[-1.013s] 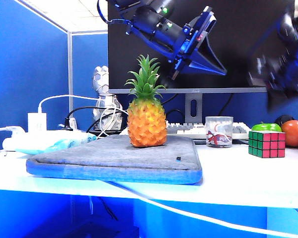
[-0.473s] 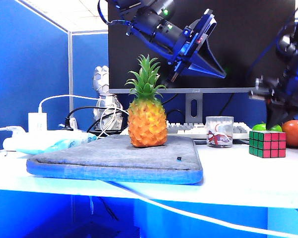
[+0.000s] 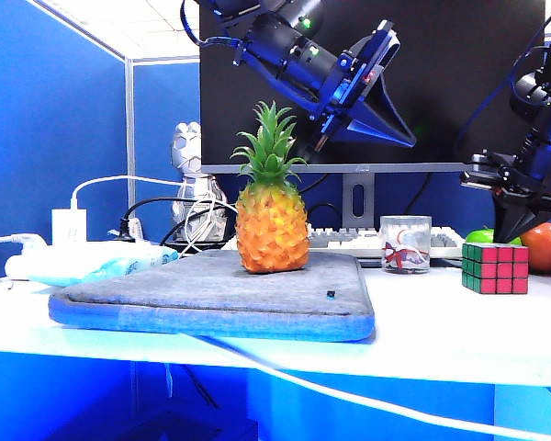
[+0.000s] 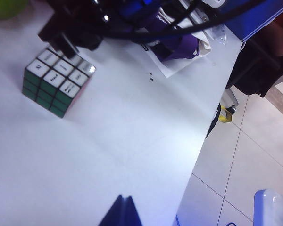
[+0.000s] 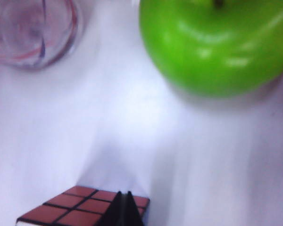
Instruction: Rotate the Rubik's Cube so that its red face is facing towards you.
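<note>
On the right end of the white table (image 3: 441,322) I see the Rubik's Cube (image 3: 495,267) sitting flat, just in front of a green apple (image 3: 485,236) and a red tomato-like fruit (image 3: 545,244), with a small glass (image 3: 405,243) a little to its left. From the exterior camera the red face (image 3: 507,268) looks toward me, with a green side beside it on the left. My right gripper (image 3: 514,223) hangs directly over the cube, tips close above its top; its wrist camera shows the two fingers pressed together to a single point, clenched on nothing, with a reddish-brown cube face (image 5: 85,207) beneath and the apple (image 5: 217,44) beyond. My left gripper (image 3: 406,138) stays high in front of the monitor (image 3: 441,83), to the right of the pineapple (image 3: 271,197) that stands on the grey pad (image 3: 211,294). Its fingers (image 4: 122,212) also meet in a point, holding nothing, and its camera looks down on the cube's (image 4: 56,82) white top and green side.
</note>
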`<act>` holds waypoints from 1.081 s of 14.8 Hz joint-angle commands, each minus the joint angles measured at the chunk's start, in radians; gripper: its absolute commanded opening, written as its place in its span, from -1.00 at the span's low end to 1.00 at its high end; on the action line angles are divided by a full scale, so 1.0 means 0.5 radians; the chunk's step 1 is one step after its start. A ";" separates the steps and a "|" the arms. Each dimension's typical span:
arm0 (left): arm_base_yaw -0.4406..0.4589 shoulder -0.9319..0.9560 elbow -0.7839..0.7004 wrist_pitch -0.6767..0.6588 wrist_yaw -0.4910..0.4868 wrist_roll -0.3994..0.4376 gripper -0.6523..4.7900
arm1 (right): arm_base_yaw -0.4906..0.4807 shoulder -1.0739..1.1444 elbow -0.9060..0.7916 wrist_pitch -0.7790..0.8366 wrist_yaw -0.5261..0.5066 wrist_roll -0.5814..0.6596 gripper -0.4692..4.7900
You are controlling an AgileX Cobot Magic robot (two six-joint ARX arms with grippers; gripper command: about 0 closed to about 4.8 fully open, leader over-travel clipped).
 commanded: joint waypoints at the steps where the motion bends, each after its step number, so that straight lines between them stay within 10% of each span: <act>1: -0.003 -0.008 0.004 -0.014 0.008 0.008 -0.78 | 0.003 -0.006 0.008 -0.064 -0.012 -0.006 -0.84; 7: -0.001 -0.082 0.005 -0.039 -0.040 0.065 -0.78 | 0.001 -0.322 0.009 0.299 0.055 0.058 -0.84; 11: -0.028 -0.365 0.004 -0.307 -0.211 0.447 -0.78 | 0.021 -0.800 -0.044 -0.028 0.076 0.037 -0.84; 16: -0.013 -0.732 -0.116 -0.653 -0.430 0.574 -0.78 | 0.027 -1.920 -0.818 -0.069 0.140 0.048 -0.84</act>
